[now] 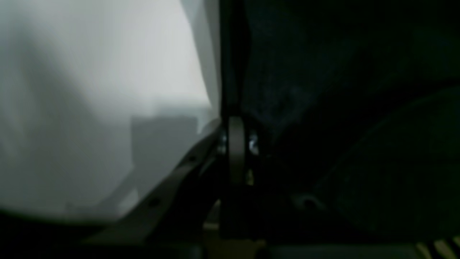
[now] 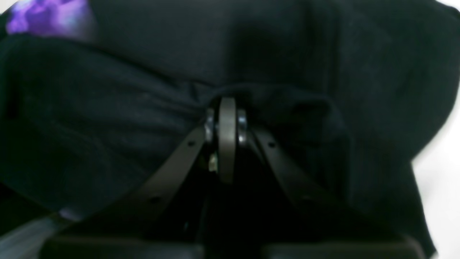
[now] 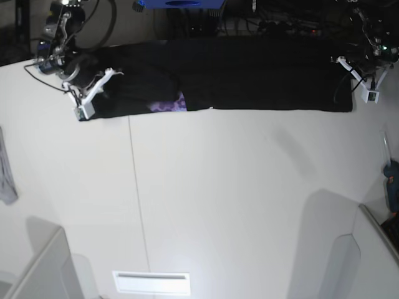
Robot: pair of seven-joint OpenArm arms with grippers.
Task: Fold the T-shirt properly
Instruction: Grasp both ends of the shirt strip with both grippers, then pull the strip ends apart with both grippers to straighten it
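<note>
a black t-shirt (image 3: 249,81) lies stretched along the far edge of the white counter (image 3: 237,199). the left pincer (image 1: 235,118) and right pincer (image 2: 227,108) each clench its cloth at opposite ends. soft, limp fabric, probably best held at corners.

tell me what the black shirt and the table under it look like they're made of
T-shirt: soft matte knit cloth, probably cotton; it creases and bunches around the right gripper, with a purple print showing at a fold. Table: smooth white hard surface, maybe laminate; it shows a faint sheen and a straight seam.
</note>
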